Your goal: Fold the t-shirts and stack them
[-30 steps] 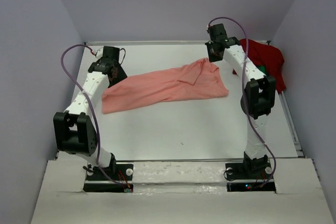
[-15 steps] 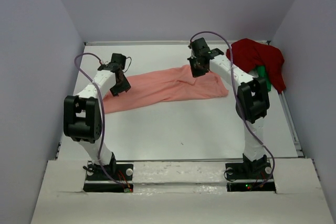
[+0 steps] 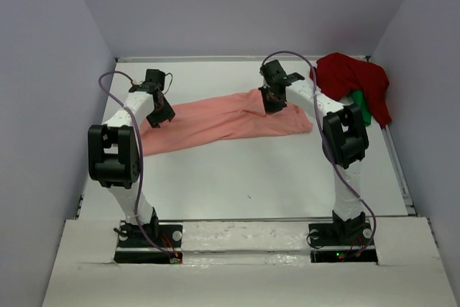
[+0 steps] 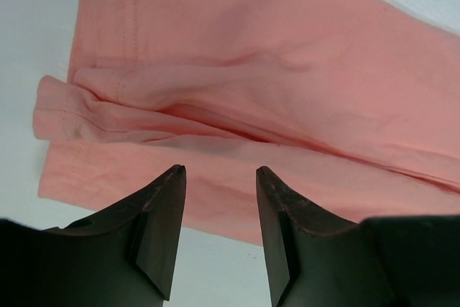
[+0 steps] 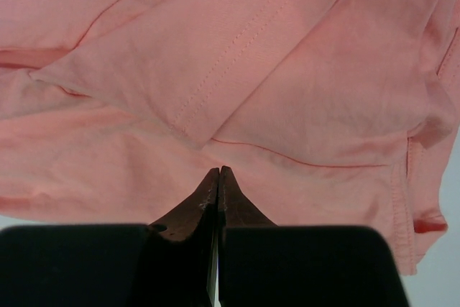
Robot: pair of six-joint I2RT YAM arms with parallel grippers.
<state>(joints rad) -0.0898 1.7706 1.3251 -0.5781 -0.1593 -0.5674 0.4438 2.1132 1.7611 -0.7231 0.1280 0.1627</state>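
Left jaws parted, right jaws shut; three t-shirts [image 3: 223, 121] (pink spread).

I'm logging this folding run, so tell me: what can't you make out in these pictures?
Green t-shirt: top view, mostly covered by the dark red t-shirt and the right arm.
Salmon-pink t-shirt: wrist views crop its edges; top view, the right arm covers part.
Right jaws: shut over salmon cloth in the right wrist view; whether they pinch any is unclear.
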